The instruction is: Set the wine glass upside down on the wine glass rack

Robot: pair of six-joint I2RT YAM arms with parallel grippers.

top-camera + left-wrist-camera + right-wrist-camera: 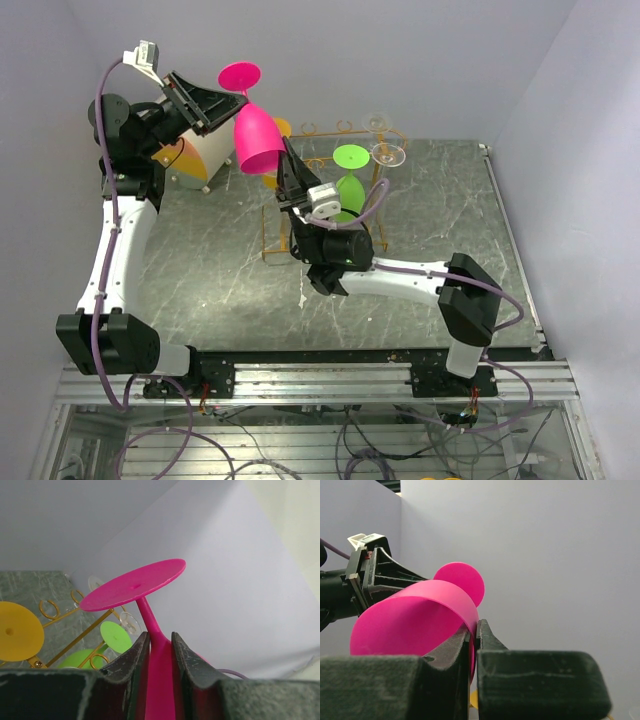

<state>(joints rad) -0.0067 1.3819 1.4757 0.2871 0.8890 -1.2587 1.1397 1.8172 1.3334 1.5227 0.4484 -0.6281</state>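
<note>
A pink wine glass [256, 138] hangs in the air above the table's back left, foot [240, 75] up and tilted, bowl mouth down. My left gripper [232, 108] is shut on its stem, as the left wrist view [160, 637] shows, with the pink foot [135, 585] above the fingers. My right gripper [288, 160] is shut on the bowl's rim; in the right wrist view [475, 627] the rim wall sits pinched between the pads. The orange-gold wire rack [322, 131] stands just right of the glass and also shows in the left wrist view [75, 630].
A green glass [350, 158], a clear glass [388, 152] and a yellow glass [283, 128] hang upside down on the rack. A white and orange box [198, 155] stands at the back left. White walls close the back and both sides.
</note>
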